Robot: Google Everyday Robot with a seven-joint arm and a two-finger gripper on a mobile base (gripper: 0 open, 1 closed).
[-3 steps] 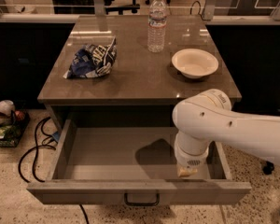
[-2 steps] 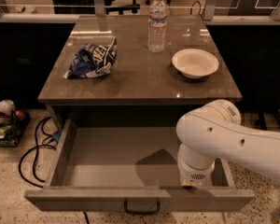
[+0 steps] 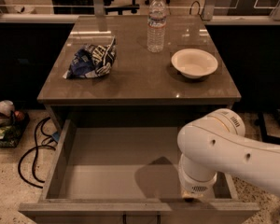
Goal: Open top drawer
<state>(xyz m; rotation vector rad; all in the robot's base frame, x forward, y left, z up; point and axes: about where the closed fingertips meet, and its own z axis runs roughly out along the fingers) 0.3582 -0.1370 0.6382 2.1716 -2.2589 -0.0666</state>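
Note:
The top drawer point(image 3: 107, 169) stands pulled far out from under the grey table, its plain grey inside bare. Its front panel point(image 3: 84, 210) runs along the bottom edge of the view, with the top of its black loop handle point(image 3: 141, 216) just showing. My white arm point(image 3: 224, 148) reaches in from the right and bends down over the drawer's front right corner. The gripper point(image 3: 190, 197) sits at the arm's end against the inner side of the front panel, mostly hidden by the wrist.
On the table top point(image 3: 140, 85) lie a crumpled blue chip bag point(image 3: 91, 59), a clear water bottle point(image 3: 156, 23) and a white bowl point(image 3: 194, 63). Black cables point(image 3: 35, 153) and some clutter point(image 3: 2, 120) lie on the floor at left.
The drawer has slid further out toward the camera. My arm has moved with it, down and toward the front of the view.

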